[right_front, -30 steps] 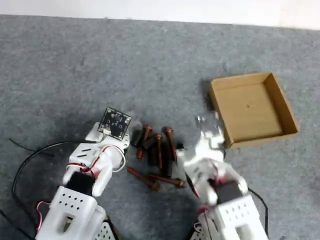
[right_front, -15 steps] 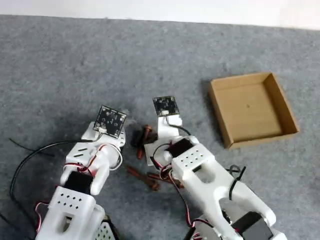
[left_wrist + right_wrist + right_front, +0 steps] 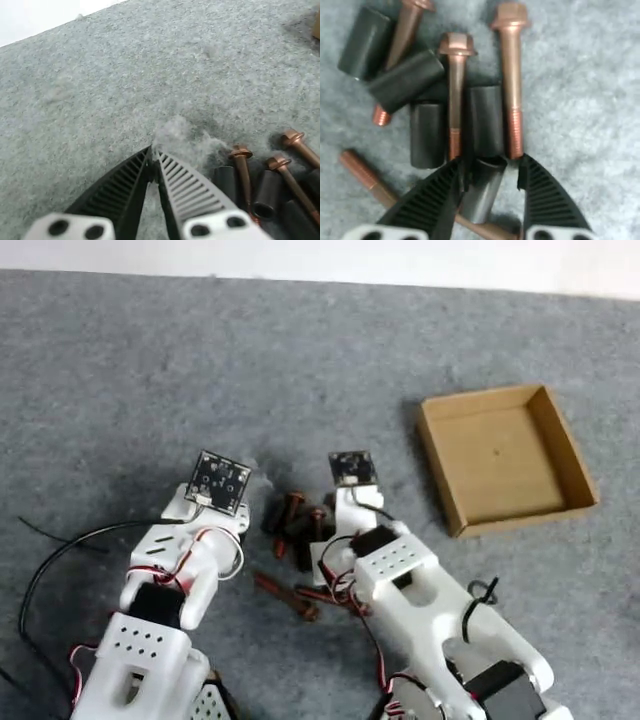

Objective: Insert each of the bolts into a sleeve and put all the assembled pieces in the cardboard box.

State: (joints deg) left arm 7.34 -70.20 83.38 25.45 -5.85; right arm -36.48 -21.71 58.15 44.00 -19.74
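We see the right gripper (image 3: 491, 164) spread open, jaws straddling one black cylindrical sleeve (image 3: 484, 192) among the copper-coloured hex-head bolts (image 3: 288, 520) heaped mid-frame. The left gripper (image 3: 152, 151) is clenched tip to tip just left of them. The shallow brown cardboard box (image 3: 500, 455) lies at right.

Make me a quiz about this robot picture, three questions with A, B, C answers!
1. What colour are the bolts?
A. copper
B. blue
C. white

2. The cardboard box is:
A. full of bolts
B. empty
C. tipped on its side

3. Where is the sleeve nearest the right gripper?
A. inside the box
B. on top of the box
C. between its open fingers

Answers:
1 A, their heads and shafts look copper.
2 B, the high view shows only its bare floor.
3 C, the right wrist view shows one finger on each side of it.
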